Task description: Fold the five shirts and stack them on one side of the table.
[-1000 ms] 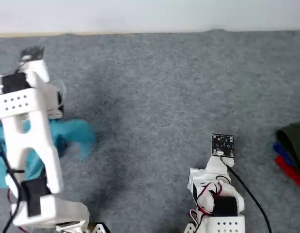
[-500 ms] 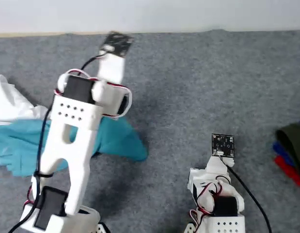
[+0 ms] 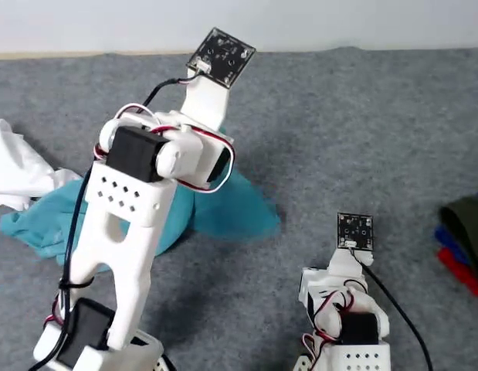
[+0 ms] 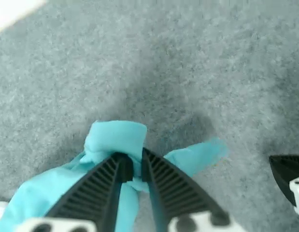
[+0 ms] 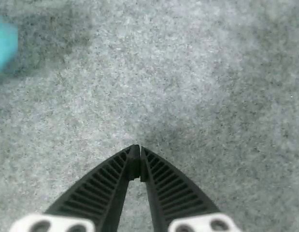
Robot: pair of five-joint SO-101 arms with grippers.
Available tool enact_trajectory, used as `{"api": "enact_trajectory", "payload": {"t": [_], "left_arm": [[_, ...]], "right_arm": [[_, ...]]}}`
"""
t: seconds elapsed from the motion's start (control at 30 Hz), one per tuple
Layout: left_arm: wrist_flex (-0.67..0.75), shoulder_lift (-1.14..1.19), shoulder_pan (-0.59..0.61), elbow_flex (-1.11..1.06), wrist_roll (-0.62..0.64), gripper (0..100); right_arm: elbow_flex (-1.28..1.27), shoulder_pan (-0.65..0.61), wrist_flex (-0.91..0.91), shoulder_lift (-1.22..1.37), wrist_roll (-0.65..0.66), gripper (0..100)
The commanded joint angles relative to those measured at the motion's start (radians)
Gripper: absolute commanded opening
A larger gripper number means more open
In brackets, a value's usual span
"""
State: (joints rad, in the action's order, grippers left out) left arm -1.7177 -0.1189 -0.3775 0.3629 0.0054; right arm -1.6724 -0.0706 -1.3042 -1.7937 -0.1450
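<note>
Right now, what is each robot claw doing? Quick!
Left gripper: closed, pinching the teal shirt.
Right gripper: closed, holding nothing.

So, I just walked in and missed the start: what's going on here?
The left gripper is shut on a bunch of the teal shirt, which trails across the table toward a crumpled white shirt at the left edge. The right gripper is shut and empty, over bare table. Dark, blue and red cloth lies piled at the right edge.
</note>
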Motion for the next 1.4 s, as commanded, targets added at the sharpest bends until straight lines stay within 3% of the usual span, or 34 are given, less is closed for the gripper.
{"api": "enact_trajectory", "payload": {"t": [0.0, 0.3, 0.57, 0.77, 0.9, 1.03, 1.17, 1.37], "left_arm": [[-0.037, -0.055, 0.000, 0.051, -0.005, 14], [-0.034, -0.241, 0.005, 0.056, -0.044, 17], [-0.034, -0.344, 0.133, 0.056, -0.043, 13], [-0.034, -0.400, 0.147, 0.056, -0.048, 10], [-0.034, -0.423, 0.224, 0.056, -0.049, 9], [-0.034, -0.431, 0.285, 0.056, -0.049, 9], [-0.034, -0.431, 0.311, 0.058, -0.049, 9], [-0.035, -0.431, 0.311, 0.059, -0.049, 9]], "right_arm": [[-0.011, -0.002, -0.002, -0.021, -0.005, 0.9], [-0.011, -0.002, -0.002, -0.021, -0.005, 0.9], [-0.011, -0.007, -0.002, -0.021, -0.002, 1.1], [-0.011, -0.119, 0.002, -0.021, -0.006, 1.1], [-0.011, -0.226, 0.002, -0.021, 0.000, 1.1], [-0.008, -0.236, 0.002, -0.021, 0.002, 1.1], [0.063, -0.170, 0.007, -0.021, 0.002, 1.1], [0.224, 0.081, 0.154, -0.021, 0.003, 0.9]]}}
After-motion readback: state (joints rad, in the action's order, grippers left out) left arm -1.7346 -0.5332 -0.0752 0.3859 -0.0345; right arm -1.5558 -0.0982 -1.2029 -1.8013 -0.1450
